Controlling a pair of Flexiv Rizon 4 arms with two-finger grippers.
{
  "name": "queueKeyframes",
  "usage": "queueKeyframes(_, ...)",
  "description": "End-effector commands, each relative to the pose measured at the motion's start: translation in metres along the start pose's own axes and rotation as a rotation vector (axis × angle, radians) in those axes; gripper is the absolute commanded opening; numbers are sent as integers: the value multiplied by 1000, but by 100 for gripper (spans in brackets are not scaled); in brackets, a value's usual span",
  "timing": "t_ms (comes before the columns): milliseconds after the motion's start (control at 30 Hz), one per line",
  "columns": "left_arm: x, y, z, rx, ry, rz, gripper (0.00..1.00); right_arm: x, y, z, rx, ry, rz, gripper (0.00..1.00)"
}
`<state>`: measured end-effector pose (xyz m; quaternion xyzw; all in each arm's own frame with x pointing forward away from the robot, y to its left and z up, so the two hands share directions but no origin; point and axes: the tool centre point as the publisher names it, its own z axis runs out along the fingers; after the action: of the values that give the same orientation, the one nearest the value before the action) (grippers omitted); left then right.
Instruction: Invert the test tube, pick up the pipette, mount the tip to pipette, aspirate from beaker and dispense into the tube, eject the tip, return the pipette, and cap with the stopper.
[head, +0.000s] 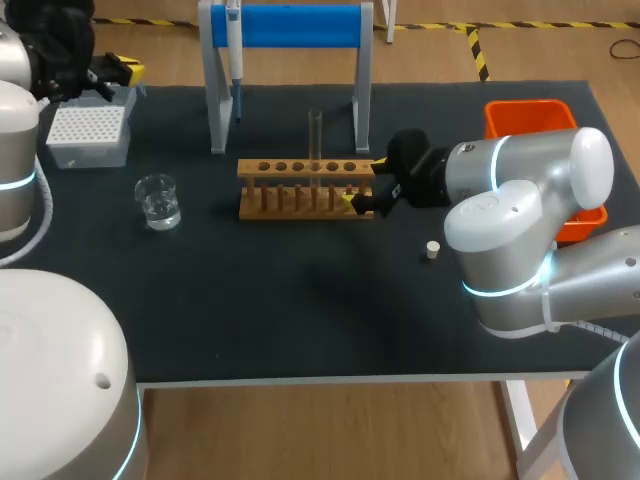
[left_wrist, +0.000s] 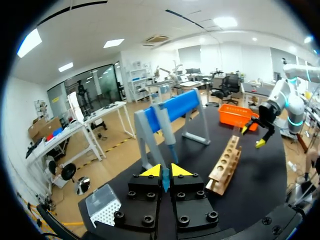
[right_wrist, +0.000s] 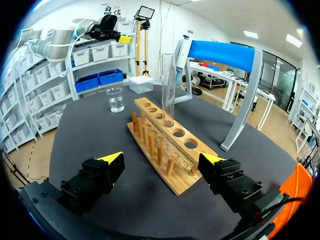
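Glass test tube (head: 315, 135) stands upright in the wooden rack (head: 305, 188) at the middle of the black table (head: 300, 310), in the third hole from the rack's right end. The right gripper (right_wrist: 162, 159) sits low at that right end, its fingers spread wide with nothing between them but the rack's end; they touch neither the rack nor the tube. The small white stopper (head: 432, 249) lies on the table to the near right of the rack, beside the right arm (head: 520, 190).

Behind the rack stands the blue pipette stand (head: 290, 25), with the pipette (head: 234, 50) hanging from its left end, tip down. The beaker (head: 158, 200), holding clear liquid, is left of the rack and well apart from it. Farther left and back is the pipette tip box (head: 88, 133). The left gripper (left_wrist: 166, 172) hangs above the table's far left corner, just beyond the tip box, its fingers drawn almost together and holding a thin blue object. An orange bin (head: 525, 115) sits at the far right of the table, partly hidden by the right arm.
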<state>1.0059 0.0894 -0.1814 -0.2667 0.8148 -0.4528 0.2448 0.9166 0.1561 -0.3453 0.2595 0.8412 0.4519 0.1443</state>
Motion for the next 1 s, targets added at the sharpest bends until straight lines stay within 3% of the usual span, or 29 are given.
queueKeyframes(33, 36, -12, -19, -42, 76, 14, 0, 0, 0, -1, 1, 1, 0, 100)
queueKeyframes(333, 121, -49, -21, -145, 256, 71, 0, 0, 0, -1, 1, 1, 0, 100)
queueKeyframes(533, 160, -72, -18, -189, 331, 71, 0, 0, 0, -1, 1, 1, 0, 100)
queueKeyframes(1000, 227, -99, -9, -228, 402, 126, 0, 0, 0, -1, 1, 1, 0, 100)
